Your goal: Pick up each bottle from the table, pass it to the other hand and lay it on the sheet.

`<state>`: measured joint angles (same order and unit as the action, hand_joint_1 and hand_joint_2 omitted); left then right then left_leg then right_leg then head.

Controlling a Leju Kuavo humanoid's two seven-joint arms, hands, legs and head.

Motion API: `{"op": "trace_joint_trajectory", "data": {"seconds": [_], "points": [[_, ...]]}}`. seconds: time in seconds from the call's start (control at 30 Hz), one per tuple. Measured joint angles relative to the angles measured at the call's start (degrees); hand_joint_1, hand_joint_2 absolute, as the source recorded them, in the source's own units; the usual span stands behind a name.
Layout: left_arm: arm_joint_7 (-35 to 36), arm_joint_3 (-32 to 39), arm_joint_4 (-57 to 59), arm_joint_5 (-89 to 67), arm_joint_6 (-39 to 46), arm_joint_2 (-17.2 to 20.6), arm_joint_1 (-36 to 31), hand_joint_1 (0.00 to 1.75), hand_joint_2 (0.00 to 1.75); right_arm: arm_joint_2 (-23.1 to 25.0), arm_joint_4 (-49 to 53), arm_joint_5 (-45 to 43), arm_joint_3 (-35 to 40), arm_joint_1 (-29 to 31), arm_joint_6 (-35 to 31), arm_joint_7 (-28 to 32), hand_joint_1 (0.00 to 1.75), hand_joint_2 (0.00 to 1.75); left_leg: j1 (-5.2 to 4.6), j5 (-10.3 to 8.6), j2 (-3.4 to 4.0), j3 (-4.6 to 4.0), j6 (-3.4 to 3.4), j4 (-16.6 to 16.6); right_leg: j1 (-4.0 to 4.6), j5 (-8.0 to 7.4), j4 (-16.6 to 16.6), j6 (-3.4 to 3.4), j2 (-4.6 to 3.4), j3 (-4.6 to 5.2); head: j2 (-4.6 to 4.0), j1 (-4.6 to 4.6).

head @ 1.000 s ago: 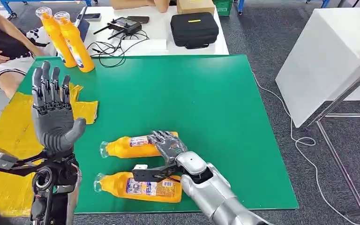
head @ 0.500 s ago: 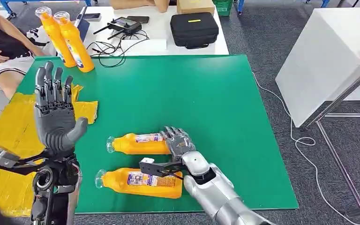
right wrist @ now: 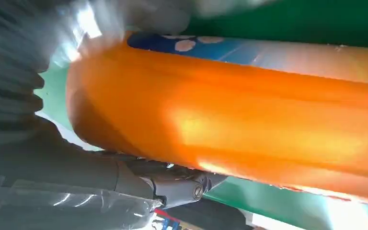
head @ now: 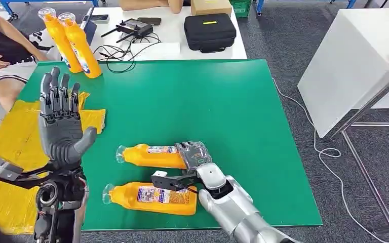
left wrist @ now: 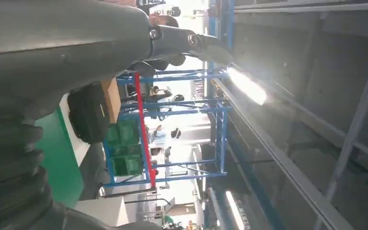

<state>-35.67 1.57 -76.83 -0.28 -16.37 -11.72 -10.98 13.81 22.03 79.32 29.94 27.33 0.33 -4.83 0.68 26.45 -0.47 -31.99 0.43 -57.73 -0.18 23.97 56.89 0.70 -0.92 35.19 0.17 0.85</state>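
Head view shows the right hand (head: 195,153) wrapped over the base end of the farther lying bottle (head: 152,156), fingers curled around it on the green tabletop (head: 207,101), likely gripping it low so the neck stays free for the handover. A second bottle (head: 149,197) lies just nearer the robot. The left hand (head: 61,121) is raised, empty and spread, palm ready to receive, beside the yellow sheet (head: 10,142) where bottles should end up.
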Motion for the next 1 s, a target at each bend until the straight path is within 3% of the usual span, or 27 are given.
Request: {"op": "trace_joint_trajectory", "data": {"seconds": [0.5,0.7,1.0], "points": [[1.01,0.26,-1.95,-0.59,1.01,-0.02,1.48,0.0,1.75,0.04,0.07,-2.23,-0.37,-0.29,-8.38,0.31,1.75,1.75,0.0,0.0,-0.01,-0.06,0.0,0.0,0.0,0.0,0.0,0.0,0.01,0.02,0.0,0.0],[2.27,0.02,-4.02,-7.1,5.75,-0.09,4.02,0.0,1.75,0.65,5.74,-11.64,-6.03,-2.22,-24.01,6.31,1.75,1.75,0.0,0.0,-0.03,-0.1,0.0,0.0,0.0,0.01,0.0,0.0,0.01,0.07,0.0,0.0],[5.74,-0.83,-4.88,-4.62,4.84,-0.37,4.62,0.0,1.75,1.11,17.2,-24.29,-13.46,-6.79,-30.33,17.15,1.75,1.75,-0.01,0.0,-0.05,-0.12,0.0,0.0,-0.01,0.01,-0.01,0.0,0.02,0.08,0.0,0.0]]}}
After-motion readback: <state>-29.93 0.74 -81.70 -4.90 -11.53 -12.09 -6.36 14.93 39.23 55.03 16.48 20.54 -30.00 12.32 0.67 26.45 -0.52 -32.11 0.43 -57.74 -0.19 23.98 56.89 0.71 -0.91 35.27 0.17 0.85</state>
